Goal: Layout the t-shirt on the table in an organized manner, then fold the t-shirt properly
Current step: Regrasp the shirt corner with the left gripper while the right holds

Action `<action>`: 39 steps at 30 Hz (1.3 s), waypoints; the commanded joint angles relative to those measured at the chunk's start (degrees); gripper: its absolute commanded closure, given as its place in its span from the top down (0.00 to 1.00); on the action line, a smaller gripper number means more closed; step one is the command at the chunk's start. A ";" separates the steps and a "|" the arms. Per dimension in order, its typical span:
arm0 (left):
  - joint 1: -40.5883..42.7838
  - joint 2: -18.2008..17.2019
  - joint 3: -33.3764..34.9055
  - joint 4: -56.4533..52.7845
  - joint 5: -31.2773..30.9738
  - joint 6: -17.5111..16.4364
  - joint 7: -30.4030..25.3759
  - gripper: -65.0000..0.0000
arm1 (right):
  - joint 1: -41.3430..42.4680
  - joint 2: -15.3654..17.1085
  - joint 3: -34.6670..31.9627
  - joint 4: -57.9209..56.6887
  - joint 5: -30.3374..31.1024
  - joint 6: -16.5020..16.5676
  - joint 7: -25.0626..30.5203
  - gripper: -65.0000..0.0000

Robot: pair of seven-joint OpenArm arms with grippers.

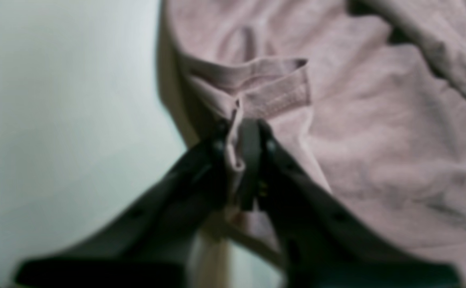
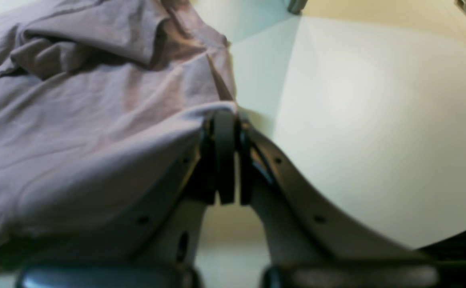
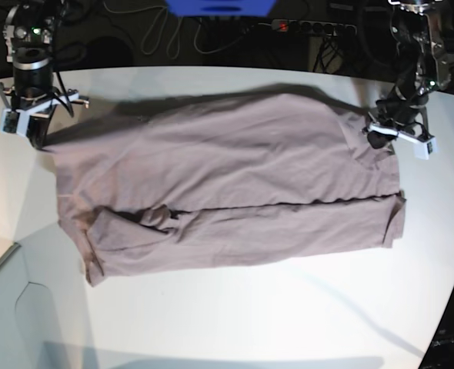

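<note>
The plain dusty mauve short-sleeved cotton t-shirt [image 3: 227, 184] lies spread across the middle of the large smooth white table [image 3: 250, 323], reaching nearly from one side edge to the other. It is not flat: a long fold runs across it, with the near strip doubled over, and a bunched knot of cloth sits toward the side of the right arm.

The left gripper [image 1: 243, 160] has its black jaws pinched on a thin hem of the shirt beside a turned-over cuff, at the cloth's far corner. The right gripper [image 2: 225, 156] stands with its jaws pressed together at the edge of the cloth, at the opposite far corner; the cloth drapes over them and appears to be caught, though the exact bite is hidden.

The step in hand looks like the spreading, both far corners being held. To do it well, the two arms should draw apart evenly so that the far edge goes taut without slipping from the thin left-hand pinch, which holds little cloth and could let go under a sharp tug. Lifting just enough to free the doubled near strip, then dragging toward the far edge of the table, should let the fold fall open. The bunched part will probably need a separate tidy afterwards.
</note>
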 commanded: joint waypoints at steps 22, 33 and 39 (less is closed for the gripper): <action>4.99 -0.08 -0.58 4.41 -0.63 -0.38 -0.73 0.22 | -0.16 0.12 0.06 0.97 0.47 0.26 1.62 0.00; 7.10 -0.25 -0.58 4.50 -4.85 -0.38 -1.17 0.46 | -0.16 0.03 0.06 0.97 0.56 0.26 1.62 0.00; 7.37 -0.34 -0.58 4.50 -6.17 -0.38 -1.17 0.30 | -0.25 0.03 0.06 0.97 0.56 0.26 1.62 0.00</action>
